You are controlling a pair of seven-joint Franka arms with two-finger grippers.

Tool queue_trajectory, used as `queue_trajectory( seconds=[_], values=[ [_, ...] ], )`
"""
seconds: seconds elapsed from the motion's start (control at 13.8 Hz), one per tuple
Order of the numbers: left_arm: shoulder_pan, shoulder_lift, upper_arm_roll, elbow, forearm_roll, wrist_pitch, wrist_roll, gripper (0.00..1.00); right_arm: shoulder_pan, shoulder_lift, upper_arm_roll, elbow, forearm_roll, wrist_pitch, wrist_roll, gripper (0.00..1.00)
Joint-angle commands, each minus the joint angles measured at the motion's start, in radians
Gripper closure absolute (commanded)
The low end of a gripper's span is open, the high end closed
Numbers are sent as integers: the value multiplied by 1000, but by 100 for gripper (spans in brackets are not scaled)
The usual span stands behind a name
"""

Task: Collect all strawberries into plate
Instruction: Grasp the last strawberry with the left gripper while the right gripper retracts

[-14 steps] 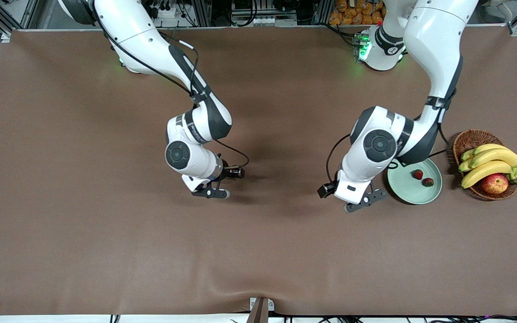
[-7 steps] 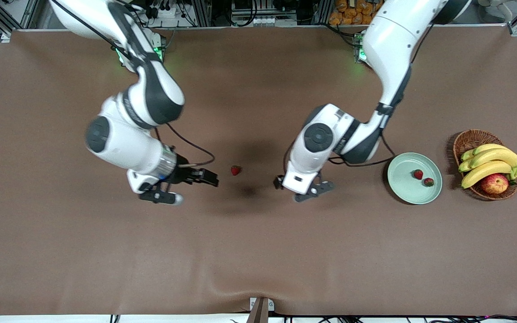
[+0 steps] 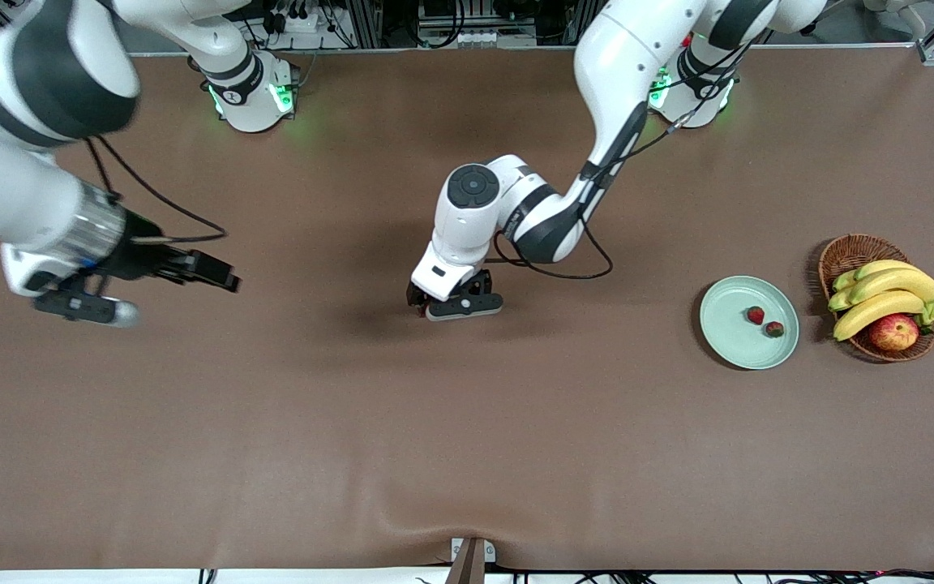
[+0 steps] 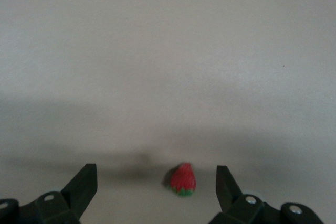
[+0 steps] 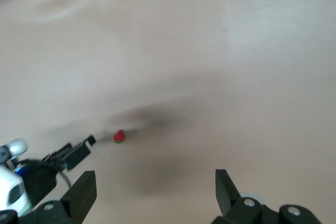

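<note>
Front view: my left claw (image 3: 455, 307) hangs low over the middle of the bench (image 3: 467, 454), right above the spot where the last loose strawberry sits. I can't see that berry here, because the claw hides it. Two strawberries (image 3: 755, 315) lie in the plate (image 3: 718, 337) already, toward the left arm's end of the bench, just beside the basket (image 3: 844, 251) with the bananas (image 3: 889, 284) and the apple (image 3: 893, 332). My right claw (image 3: 86, 304) is up in the air over the right arm's end of the bench, and that arm is moving.

Left wrist view: the left claw (image 4: 156, 192) is wide open and holds nothing. The last strawberry (image 4: 183, 179) lies on the bench between the two fingers (image 4: 84, 184), but closer to one than to the other. I think that is the tricky part. If I shut the claw now, one finger may hit the berry first and roll it away. The berry is tiny and pointy, so it could pop out. If I squeeze too hard, I may squash it.

Right wrist view: the right claw (image 5: 156, 195) is open too and holds nothing. Well apart from it I see the red berry (image 5: 119, 136) with the tip of the left claw (image 5: 79, 149) just beside it. The plate is well apart from the berry, so a loose hold could drop it on the way.
</note>
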Motion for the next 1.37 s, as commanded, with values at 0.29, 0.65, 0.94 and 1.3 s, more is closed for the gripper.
queue_trajectory(
  seconds=[0.29,0.65,0.94,1.3],
  values=[
    [-208,135,195,73,-5,97,-4,0,-156,-80,21,84,-197,-202,-309,0],
    [-245,165,222,73,-4,99,-4,0,-239,-101,18,83,-329,-224,-414,0],
    [-250,174,224,73,-5,104,-4,0,-249,-100,18,75,-329,-225,-423,0],
    [-250,177,224,73,-5,117,-4,8,-239,-100,23,75,-311,-311,-403,0]
  ],
)
